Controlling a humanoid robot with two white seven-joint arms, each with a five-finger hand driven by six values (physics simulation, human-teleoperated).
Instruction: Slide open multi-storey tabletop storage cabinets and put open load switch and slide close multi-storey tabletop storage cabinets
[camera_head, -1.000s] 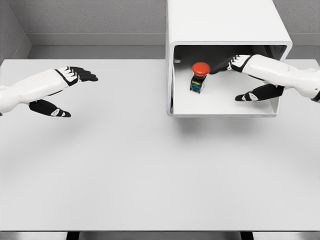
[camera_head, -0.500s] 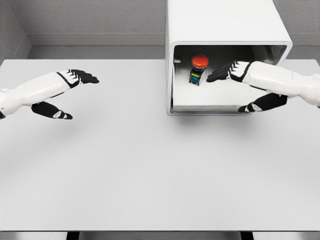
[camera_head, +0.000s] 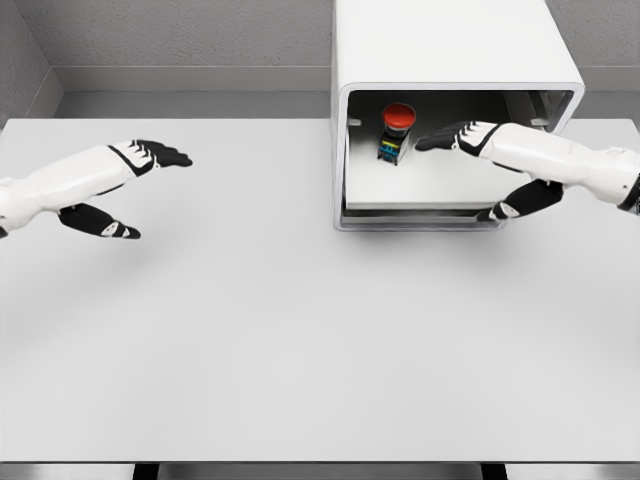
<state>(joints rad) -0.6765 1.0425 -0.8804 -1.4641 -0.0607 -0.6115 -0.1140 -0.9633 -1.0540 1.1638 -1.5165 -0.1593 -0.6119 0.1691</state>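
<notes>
Grey walls behind, and a big plain white tabletop (camera_head: 300, 330) fills the head view. At about 1 o'clock sits a boxy white storage cabinet (camera_head: 440, 45), its drawer (camera_head: 420, 205) pushed back inside. Inside stands a red-capped load switch with a black body (camera_head: 396, 132), upright. Right hand (camera_head: 470, 140) reaches in with fingers (camera_head: 432, 141) straight and together, tips just beside the switch at its 3 o'clock, holding nothing. Left hand (camera_head: 140, 160) hovers at 9 o'clock, fingers relaxed, empty.

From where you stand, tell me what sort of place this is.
Most likely a simulated lab test bench, not a lived-in room: a bare white table against plain grey walls, holding only a white tabletop storage cabinet with a red-capped switch in its drawer. The flat, clean rendering suggests a simulator.
</notes>
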